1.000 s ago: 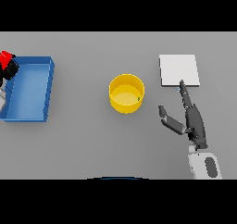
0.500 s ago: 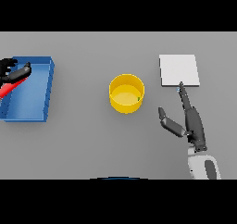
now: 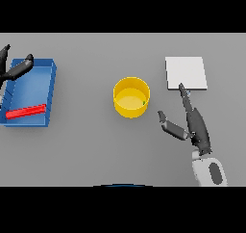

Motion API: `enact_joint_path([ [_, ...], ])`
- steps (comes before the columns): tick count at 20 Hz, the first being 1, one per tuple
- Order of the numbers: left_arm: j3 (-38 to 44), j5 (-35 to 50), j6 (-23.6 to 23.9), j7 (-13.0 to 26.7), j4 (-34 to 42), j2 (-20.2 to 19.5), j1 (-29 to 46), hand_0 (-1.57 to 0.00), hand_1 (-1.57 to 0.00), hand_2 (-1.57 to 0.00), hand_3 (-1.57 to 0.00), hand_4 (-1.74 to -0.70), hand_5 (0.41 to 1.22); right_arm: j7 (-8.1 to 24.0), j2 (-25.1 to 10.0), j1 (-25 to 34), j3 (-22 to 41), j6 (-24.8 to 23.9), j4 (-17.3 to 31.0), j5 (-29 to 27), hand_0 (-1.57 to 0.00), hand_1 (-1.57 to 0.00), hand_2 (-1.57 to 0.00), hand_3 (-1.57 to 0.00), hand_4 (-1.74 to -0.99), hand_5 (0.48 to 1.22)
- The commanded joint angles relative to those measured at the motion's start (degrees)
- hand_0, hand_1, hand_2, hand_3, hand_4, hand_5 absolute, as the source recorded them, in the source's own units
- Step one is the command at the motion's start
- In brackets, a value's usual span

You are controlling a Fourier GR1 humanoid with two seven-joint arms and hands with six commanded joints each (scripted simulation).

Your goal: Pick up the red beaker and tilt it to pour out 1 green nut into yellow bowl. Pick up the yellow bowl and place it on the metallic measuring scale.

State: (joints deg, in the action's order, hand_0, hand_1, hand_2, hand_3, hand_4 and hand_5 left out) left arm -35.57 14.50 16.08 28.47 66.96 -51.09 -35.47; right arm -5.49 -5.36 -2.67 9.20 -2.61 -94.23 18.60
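Note:
The red beaker (image 3: pixel 26 112) lies on its side in the blue tray (image 3: pixel 47 93) at the left. My left hand (image 3: pixel 13 69) is open above the tray's far left corner, apart from the beaker. The yellow bowl (image 3: pixel 131 97) stands at the table's middle with a small green nut (image 3: pixel 143 102) inside near its right wall. The metallic scale (image 3: pixel 186 73) lies flat at the right. My right hand (image 3: pixel 192 123) is open to the right of the bowl, its fingertips near the scale's front edge.
The blue tray takes up the left edge of the grey table (image 3: pixel 96 145).
My left hand let go of the red beaker, which dropped and now lies in the blue tray. The left hand has opened and risen. The right hand has moved slightly left.

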Motion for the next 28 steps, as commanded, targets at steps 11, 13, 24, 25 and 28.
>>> enact_joint_path([
  [11,-0.42,0.33,-0.01,-0.29,-0.39,0.97,0.3,0.0,0.0,0.0,0.0,-0.8,0.708,2.3,-14.08,17.31,9.97,11.87,5.21,15.64,0.0,0.0,0.0,0.0,-1.278,0.669],
  [13,-0.27,0.47,-0.49,-0.26,-1.1,0.88,-0.01,0.0,0.0,0.0,0.0,-0.79,0.716,2.02,-15.51,21.26,12.42,14.06,7.23,18.59,0.0,0.0,0.0,0.0,-1.276,0.666],
  [24,-0.86,-0.09,-0.33,-0.23,-0.64,0.95,-0.21,0.0,0.0,0.0,0.0,-0.79,0.717,-4.49,-15.69,34.01,20.77,22.72,19.08,23.22,0.0,0.0,0.0,0.0,-1.255,0.686],
  [25,-0.66,0.11,-0.49,-0.09,-0.68,0.79,-0.42,0.0,0.0,0.0,0.0,-0.79,0.72,-4.82,-15.22,34.75,21.37,23.34,20.29,23.36,0.0,0.0,0.0,0.0,-1.25,0.686],
  [28,-0.59,0.09,-0.76,-1.3,-1.58,1.22,-0.59,0.0,0.0,0.0,0.0,-0.8,0.729,-5.24,-14.05,37.25,22.56,24.64,23.78,23.79,0.0,0.0,0.0,0.0,-1.243,0.682],
])
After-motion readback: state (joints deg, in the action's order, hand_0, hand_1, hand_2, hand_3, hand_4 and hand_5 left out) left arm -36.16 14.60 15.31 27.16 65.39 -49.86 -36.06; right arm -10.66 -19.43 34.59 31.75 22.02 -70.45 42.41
